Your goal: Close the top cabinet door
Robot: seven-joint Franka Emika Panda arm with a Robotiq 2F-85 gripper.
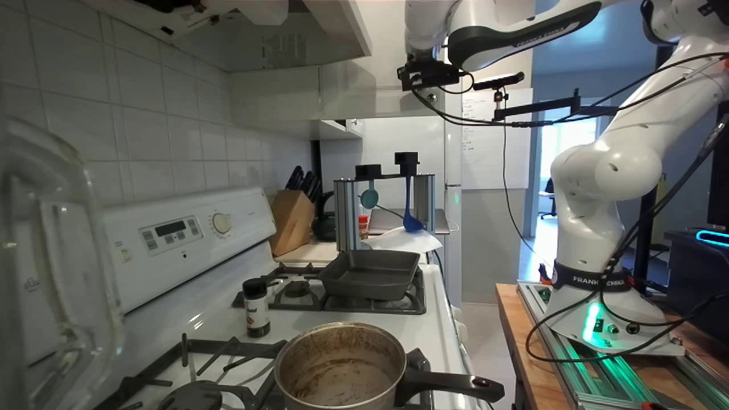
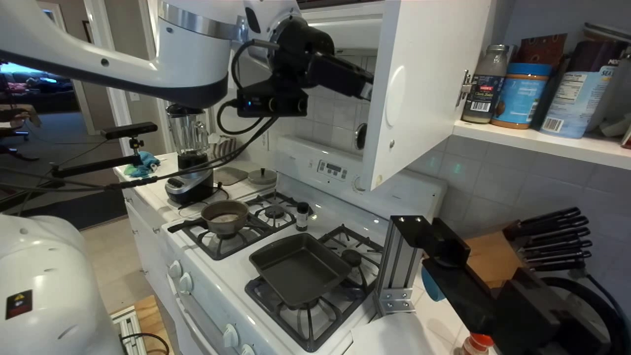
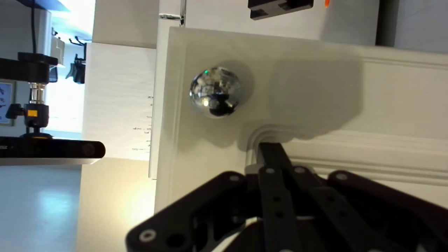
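The top cabinet door (image 2: 429, 84) stands open, swung out from a cabinet whose shelf of jars shows in an exterior view. Its inner face shows there, and its outer face (image 1: 376, 91) shows in an exterior view. In the wrist view the door's moulded outer face (image 3: 206, 154) fills much of the picture, with a round chrome knob (image 3: 215, 92). My gripper (image 3: 270, 145) is shut with nothing between its fingers. Its tips are at the outer face, beside the knob; I cannot tell whether they touch. The tips (image 2: 366, 91) are partly behind the door's edge in an exterior view.
Below are the stove with a dark square pan (image 2: 300, 266), a saucepan (image 1: 342, 364) and a spice jar (image 1: 256, 307). A metal utensil frame (image 1: 346, 213) and a knife block (image 1: 292, 222) stand beyond. The range hood (image 1: 273, 40) is beside the door. Jars (image 2: 522, 93) line the shelf.
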